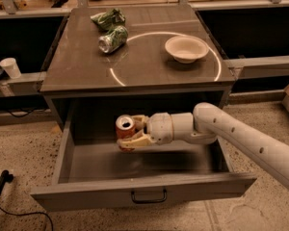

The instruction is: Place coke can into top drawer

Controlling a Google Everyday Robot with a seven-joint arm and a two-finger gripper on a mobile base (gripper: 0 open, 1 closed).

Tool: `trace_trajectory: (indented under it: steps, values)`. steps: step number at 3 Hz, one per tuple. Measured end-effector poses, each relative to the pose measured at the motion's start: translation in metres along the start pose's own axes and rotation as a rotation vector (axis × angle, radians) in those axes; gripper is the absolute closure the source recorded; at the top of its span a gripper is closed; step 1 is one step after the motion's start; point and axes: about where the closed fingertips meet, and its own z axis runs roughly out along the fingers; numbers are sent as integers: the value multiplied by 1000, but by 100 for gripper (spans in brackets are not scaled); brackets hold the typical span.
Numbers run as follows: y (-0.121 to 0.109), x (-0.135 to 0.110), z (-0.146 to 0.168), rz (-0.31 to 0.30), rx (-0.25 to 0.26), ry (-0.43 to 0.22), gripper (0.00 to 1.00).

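in the camera view, the gripper (pixel 129 132) sits left of centre in the frame, inside the open top drawer (pixel 86 197), at the end of the white arm (pixel 241 138) that reaches in from the right edge. its two tan fingers (pixel 136 140) are clamped on the coke can (pixel 124 127), one above and one below the can's body. the can is tipped a little, with its silver top facing up and toward you. it looks held just above the drawer floor rather than resting on it.

expect the can to be light, and its thin aluminium wall dents easily, so don't squeeze harder than you need to. the painted side is smooth and may slip. a hold across the middle of the body, as you have it now, is the safest place; the rim gives the pads less to bear on.

the drawer is pulled well out, its dark handle (pixel 148 196) at lower centre. on the cabinet top (pixel 77 73) in the upper part of the frame lie a green and silver can (pixel 112 38), a green foil bag (pixel 107 18) just behind it, and a pale bowl (pixel 186 48) to the right, all well apart from your grip.
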Motion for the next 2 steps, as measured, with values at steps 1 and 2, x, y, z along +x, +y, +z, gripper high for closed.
trace_trajectory:
  steps: [1,2]
  values:
    - [1,29,14,5,-7,-6,100]
    - [1,49,33,-16,-7,0,100]
